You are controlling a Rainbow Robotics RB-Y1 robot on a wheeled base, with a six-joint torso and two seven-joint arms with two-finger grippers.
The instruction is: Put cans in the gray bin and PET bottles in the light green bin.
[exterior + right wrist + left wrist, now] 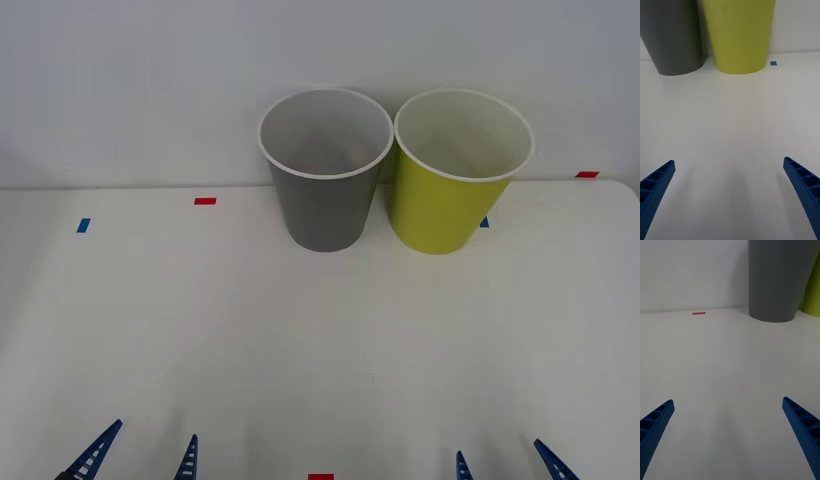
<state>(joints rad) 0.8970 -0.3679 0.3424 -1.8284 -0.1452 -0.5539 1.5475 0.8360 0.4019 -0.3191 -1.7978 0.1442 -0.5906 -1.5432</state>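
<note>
gray bin: dark gray outside, white rim, pale inside. light green bin: lime outside, white rim, pale inside. table: plain white, with small red tape marks and blue tape marks. left gripper and right gripper: blue ribbed fingers.

Four slim blue fingers make up the visible robot — two on the left gripper, two on the right gripper. Each tapers to a point, with ribbed, ladder-like openings along its length — matte plastic.
</note>
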